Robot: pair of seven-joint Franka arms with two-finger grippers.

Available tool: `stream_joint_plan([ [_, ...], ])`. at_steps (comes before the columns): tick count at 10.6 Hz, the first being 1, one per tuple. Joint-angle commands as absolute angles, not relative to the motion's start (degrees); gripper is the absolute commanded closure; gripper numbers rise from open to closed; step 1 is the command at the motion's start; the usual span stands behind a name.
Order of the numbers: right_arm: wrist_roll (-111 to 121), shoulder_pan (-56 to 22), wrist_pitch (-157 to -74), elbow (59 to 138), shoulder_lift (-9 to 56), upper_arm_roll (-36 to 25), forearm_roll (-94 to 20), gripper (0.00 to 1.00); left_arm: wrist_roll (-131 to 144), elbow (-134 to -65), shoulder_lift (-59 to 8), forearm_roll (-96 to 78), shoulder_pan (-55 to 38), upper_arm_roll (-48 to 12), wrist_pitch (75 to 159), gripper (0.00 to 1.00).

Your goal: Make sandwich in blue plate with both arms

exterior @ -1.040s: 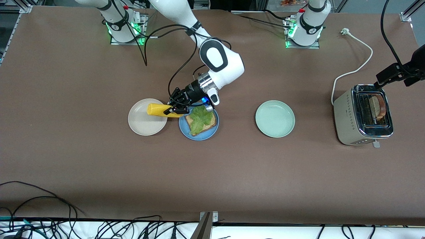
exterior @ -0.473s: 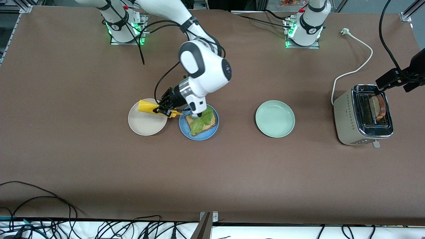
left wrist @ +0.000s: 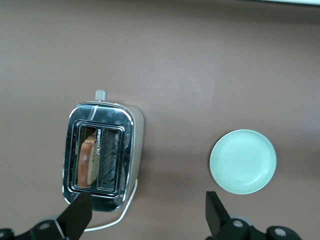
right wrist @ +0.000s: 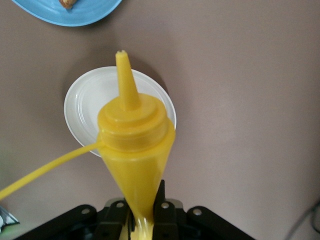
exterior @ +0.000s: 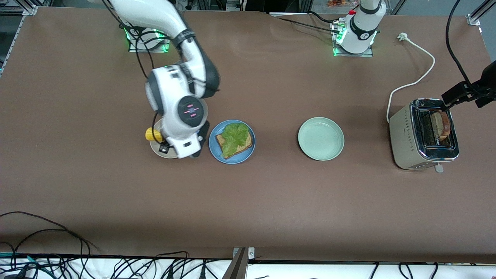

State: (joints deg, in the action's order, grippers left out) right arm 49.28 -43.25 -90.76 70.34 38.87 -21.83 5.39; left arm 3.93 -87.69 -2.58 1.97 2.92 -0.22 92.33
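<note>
The blue plate (exterior: 231,157) holds one slice of brown bread (exterior: 245,146) with a green lettuce leaf (exterior: 234,136) on top. My right gripper (right wrist: 145,200) is shut on a yellow squeeze bottle (right wrist: 132,145) over the beige-white plate (right wrist: 87,107), and the nozzle points up and away from that plate. In the front view the right wrist (exterior: 182,128) hides the gripper and only a bit of the bottle (exterior: 151,134) shows. A second bread slice (left wrist: 87,160) stands in the toaster (left wrist: 127,145). My left gripper (left wrist: 146,220) is open and empty above the toaster (exterior: 407,135).
A pale mint-green plate (exterior: 321,138) lies between the blue plate and the toaster. The toaster's white cord (exterior: 414,79) runs toward the left arm's base. Cables hang along the table's near edge.
My right arm has swung the yellow bottle away from the blue plate's edge to over the beige-white plate and turned upright above it. My left gripper has stayed over the toaster.
</note>
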Motion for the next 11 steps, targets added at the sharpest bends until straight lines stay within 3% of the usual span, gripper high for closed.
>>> stream_joint_plan([
  [1, 60.51, -34.57, -92.90, 77.76, 32.01, -21.36, -4.73, 0.85, -0.17, -93.24, -1.14, 6.41, 3.25, 1.13, 93.16, 0.00],
  [5, 80.02, -23.58, -97.82, 94.28, 21.28, -21.18, -22.19, 0.85, -4.74, -103.15, -1.93, 6.59, 3.51, 5.96, 102.80, 0.00],
  [11, 112.72, -10.91, -95.81, 101.33, 21.09, -21.27, -40.77, 0.86, -8.88, -111.17, -7.02, 10.08, 6.85, 7.29, 110.20, 0.03],
])
